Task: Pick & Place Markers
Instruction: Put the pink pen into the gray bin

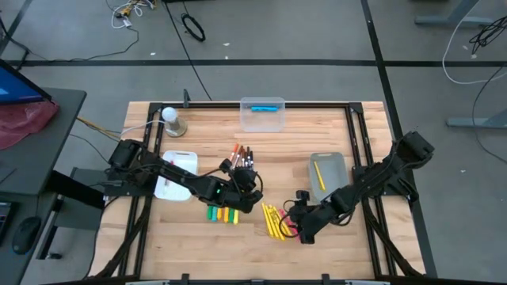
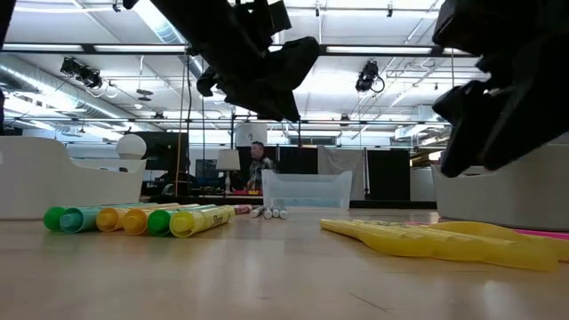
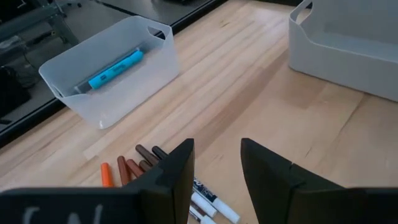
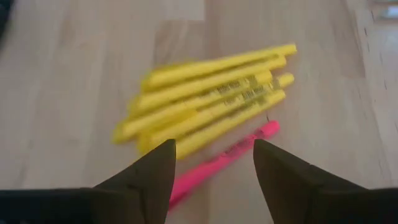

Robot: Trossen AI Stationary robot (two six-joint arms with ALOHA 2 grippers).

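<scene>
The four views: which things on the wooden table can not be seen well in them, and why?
- White rectangular tray: high view, the left arm covers part of it, so its inside is partly hidden.
- Slim pink marker: right wrist view, one end hidden behind the right gripper fingers; high view, too small.
- Thin white markers: left wrist view, cut off by the left gripper.
- Print on the slim yellow markers: blurred.

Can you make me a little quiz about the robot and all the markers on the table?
1. True or false: the clear bin holds a blue marker.
2. The right gripper hovers over which pile? A) yellow markers B) green markers C) brown markers
3. Fill in: beside the yellow pile lies one ___ marker.

Key: 1 true; 2 A; 3 pink.
</scene>
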